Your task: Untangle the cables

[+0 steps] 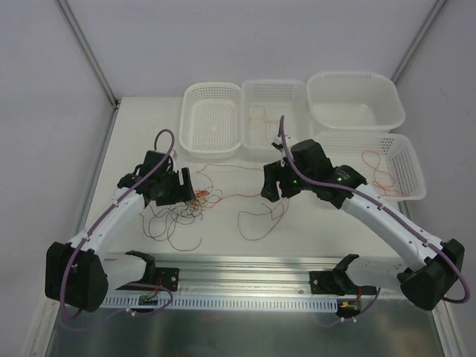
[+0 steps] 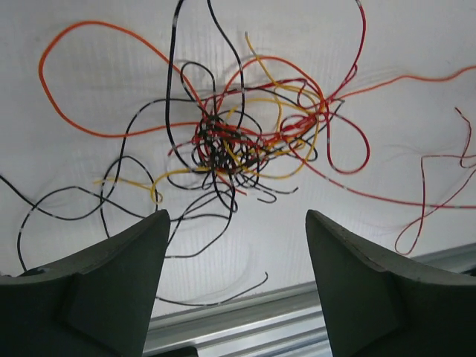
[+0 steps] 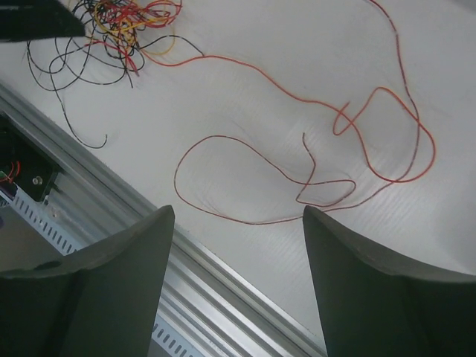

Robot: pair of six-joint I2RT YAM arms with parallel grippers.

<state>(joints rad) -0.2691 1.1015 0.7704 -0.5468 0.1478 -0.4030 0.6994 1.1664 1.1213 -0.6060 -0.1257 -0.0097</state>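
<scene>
Thin bendy cables (image 2: 223, 145) make a knotty clump ahead of the open left jaws (right jaws open too). A holey white basket (image 1: 274, 84) beyond holds red strands (image 1: 258, 117).

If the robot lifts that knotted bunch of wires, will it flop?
Probably yes: the cables lie in loose curls, so strands would likely dangle. They look hair-thin, so probably very light. The tangled middle may drag outer loops along.

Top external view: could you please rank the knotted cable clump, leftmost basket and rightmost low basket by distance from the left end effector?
1. Knotted cable clump, just right of the left end effector.
2. Leftmost basket, behind it, farther back.
3. Rightmost low basket, far across, right side.
</scene>
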